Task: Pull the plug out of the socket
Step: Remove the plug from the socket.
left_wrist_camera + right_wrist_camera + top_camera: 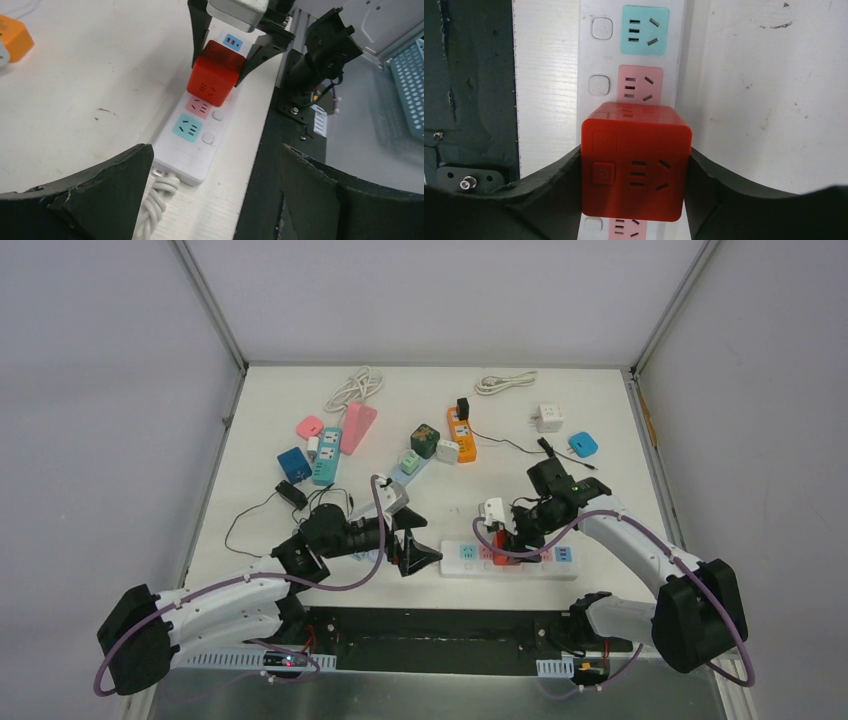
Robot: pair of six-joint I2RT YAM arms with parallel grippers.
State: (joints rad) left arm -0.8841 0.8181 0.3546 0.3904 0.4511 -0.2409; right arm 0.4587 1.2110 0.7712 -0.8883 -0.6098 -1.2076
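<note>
Right jaws are clamped on the red plug (pixel 636 162), one pressed flat to each side of the cube, so the grasp is made. That's the first half of the job. Over on the other side my left jaws are spread wide with nothing in them, hanging well above the cord (pixel 157 200) end of the white power strip (pixel 182 157), which lies along the near edge of the desk (pixel 430 395). Now the pull itself: not done, by my reading. The red plug looks seated in the strip, its base down against the white face, and I can't see any prongs or a gap under it. What's left is a straight lift away from the strip, and I'd guess the strip needs pinning down or it will come up with the plug. As for what holds what, I see no box or bin out here; the nearest thing is the row of sockets. The red plug fills one, while the pink socket (pixel 640 85) right beside it and the teal socket (pixel 646 30) beyond that are both vacant. Farther back, an orange strip (pixel 461 435) carries a black plug (pixel 462 406) at its far end.
</note>
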